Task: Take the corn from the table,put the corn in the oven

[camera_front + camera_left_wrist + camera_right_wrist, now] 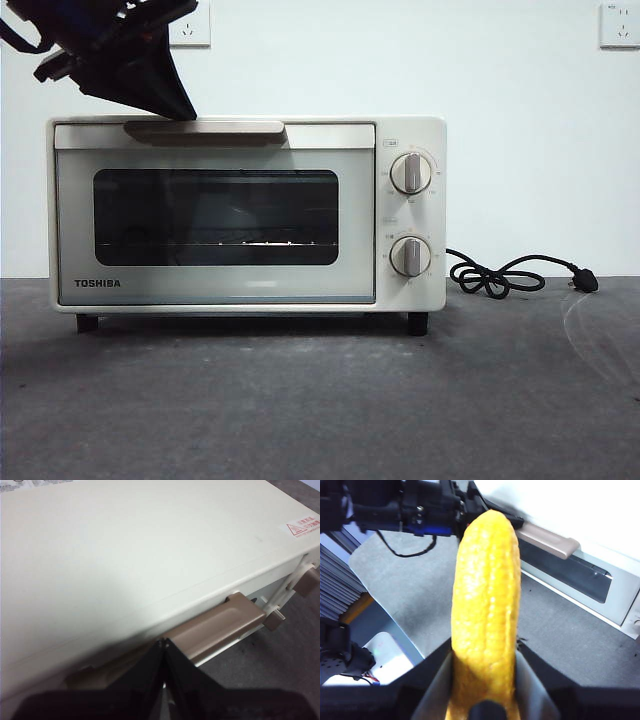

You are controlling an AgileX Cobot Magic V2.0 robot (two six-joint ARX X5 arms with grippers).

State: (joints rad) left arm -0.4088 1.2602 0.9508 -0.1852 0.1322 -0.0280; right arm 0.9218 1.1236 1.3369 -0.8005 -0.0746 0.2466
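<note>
Right now the corn (pixel 486 615) sits between the two jaws of the right gripper (pixel 485 690). The jaws press on both sides of its lower part, open just as wide as the corn is thick. The yellow cob sticks out past the jaws, up off the table (pixel 555 640), with its rounded tip far from them. Beyond that tip is the oven (pixel 590 575), with its door shut and its brown handle (pixel 547 539) along the top of the door.

The left gripper (pixel 163 642) is at that same handle (pixel 215 625). Its two black jaws are squeezed together so the tips meet in a point. The tips are right at the top edge of the handle, close to the oven's cream top (pixel 140 545). They do not pinch any of it.

From the front, the left gripper (pixel 178 108) comes down from the top corner to the handle (pixel 205 129). A black cord (pixel 510 275) lies on the table (pixel 320 400) beside the oven (pixel 410 135).
</note>
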